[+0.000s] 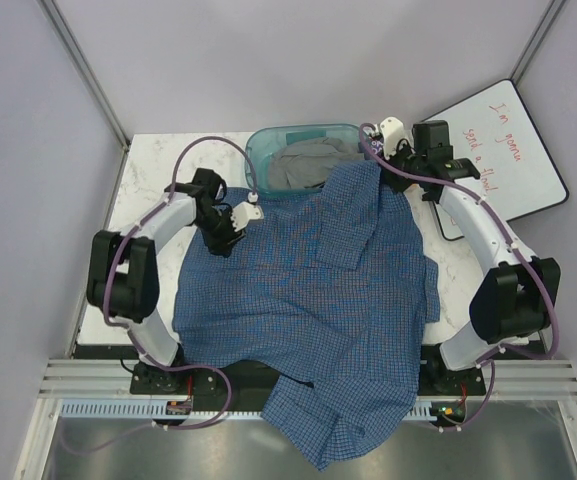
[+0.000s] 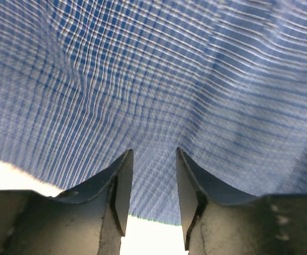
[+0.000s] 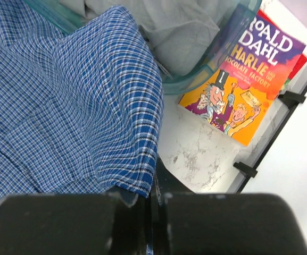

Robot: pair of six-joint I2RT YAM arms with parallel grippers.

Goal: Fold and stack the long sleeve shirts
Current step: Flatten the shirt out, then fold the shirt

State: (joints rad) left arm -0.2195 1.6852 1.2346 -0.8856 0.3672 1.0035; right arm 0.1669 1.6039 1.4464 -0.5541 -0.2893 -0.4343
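A blue fine-checked long sleeve shirt (image 1: 308,290) lies spread across the table, and its lower part hangs over the near edge. My left gripper (image 1: 230,228) sits at the shirt's far left corner. In the left wrist view its fingers (image 2: 124,180) stand apart above the shirt, with nothing between them. My right gripper (image 1: 373,150) is at the shirt's far right corner, beside the bin. In the right wrist view that gripper (image 3: 154,183) is shut, with the edge of the shirt (image 3: 89,106) pinched between its jaws.
A teal bin (image 1: 268,140) holding grey cloth (image 1: 308,165) stands at the back middle, and the shirt's corner drapes over its rim. A Roald Dahl book (image 3: 243,85) lies to the right of the bin. A whiteboard (image 1: 503,150) leans at the back right.
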